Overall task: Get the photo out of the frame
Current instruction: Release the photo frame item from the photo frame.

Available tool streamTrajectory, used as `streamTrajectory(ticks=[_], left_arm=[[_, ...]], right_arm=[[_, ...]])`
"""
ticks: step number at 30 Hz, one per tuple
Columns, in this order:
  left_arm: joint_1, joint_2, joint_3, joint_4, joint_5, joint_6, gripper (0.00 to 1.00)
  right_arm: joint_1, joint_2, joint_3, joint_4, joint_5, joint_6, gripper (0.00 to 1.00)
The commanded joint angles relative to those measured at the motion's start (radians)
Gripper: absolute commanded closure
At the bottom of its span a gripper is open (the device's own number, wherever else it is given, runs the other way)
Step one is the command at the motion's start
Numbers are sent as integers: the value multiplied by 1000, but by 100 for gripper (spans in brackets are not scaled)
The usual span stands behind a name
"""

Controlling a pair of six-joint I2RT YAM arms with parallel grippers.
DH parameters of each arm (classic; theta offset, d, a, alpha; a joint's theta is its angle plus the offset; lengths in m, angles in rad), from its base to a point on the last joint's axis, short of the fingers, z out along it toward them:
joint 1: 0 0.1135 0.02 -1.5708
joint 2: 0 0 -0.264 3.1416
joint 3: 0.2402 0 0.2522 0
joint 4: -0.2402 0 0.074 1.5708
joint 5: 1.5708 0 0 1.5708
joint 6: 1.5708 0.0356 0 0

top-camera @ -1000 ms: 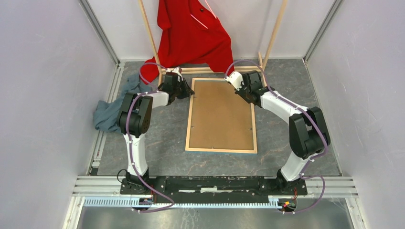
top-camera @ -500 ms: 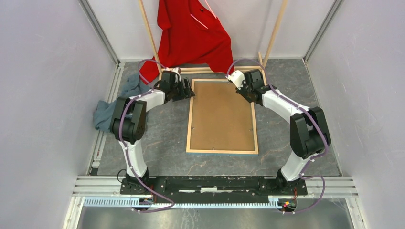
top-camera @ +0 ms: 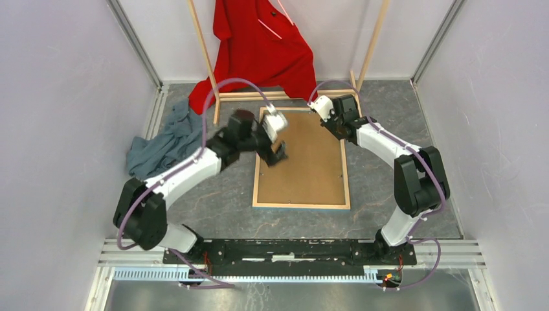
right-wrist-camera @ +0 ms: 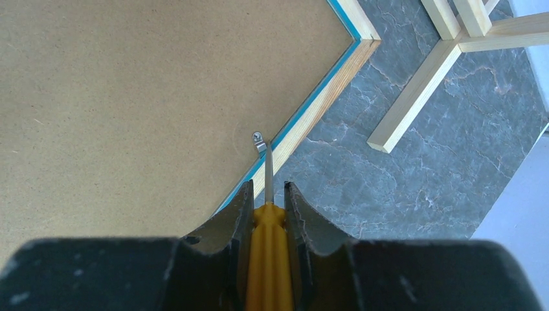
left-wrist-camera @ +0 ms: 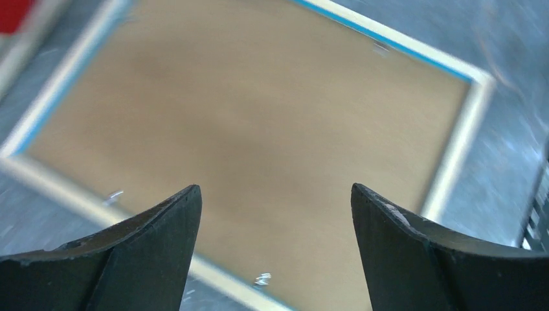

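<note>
The frame (top-camera: 257, 170) lies face down on the table, pale wood edges and a thin blue rim around a brown backing board (top-camera: 312, 165). The photo is hidden under that board. My left gripper (top-camera: 278, 153) hovers over the board's left part, open and empty; the left wrist view shows its fingers spread (left-wrist-camera: 274, 188) above the board (left-wrist-camera: 259, 110). My right gripper (right-wrist-camera: 268, 184) is shut on a yellow-handled screwdriver (right-wrist-camera: 267, 259). The screwdriver's tip rests at a small metal clip (right-wrist-camera: 259, 141) on the frame's right edge (right-wrist-camera: 311, 123), near the far right corner.
A red garment (top-camera: 259, 45) hangs on a wooden rack whose base bar (top-camera: 259, 96) lies just behind the frame; a rack foot (right-wrist-camera: 421, 91) sits close to the right gripper. A grey-blue cloth (top-camera: 162, 146) is heaped at the left wall.
My left arm has swung from the frame's far left corner to over the backing board, and its jaws have opened. The right arm has stayed at the clip.
</note>
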Motion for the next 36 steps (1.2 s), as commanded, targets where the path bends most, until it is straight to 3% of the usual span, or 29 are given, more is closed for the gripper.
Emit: streamTrajectory(ticks=[1,2,10,17,21,30,36], left_arm=[[-192,-41,-106,-88,-87,286,4],[-231,-35,-115,-100,-114,304,1],[-502,36,-189,-116,-295,404,0],[-575,114,-186,-114,-357,393,6],[-577,139,-188,-101,-379,376,19],[-578,166,-193,-95,-355,345,72],[-577,172,-195,-95,-338,329,88]], right_arm=[[-10,-25,-32,-12,-19,18,100],[-11,-28,-36,-9,-20,18,100],[-12,-31,-49,-1,-39,22,100],[-13,-41,-58,7,-48,26,100],[-15,-41,-63,9,-54,27,100],[-14,-36,-64,8,-55,27,100],[-14,-38,-60,0,-57,27,100]])
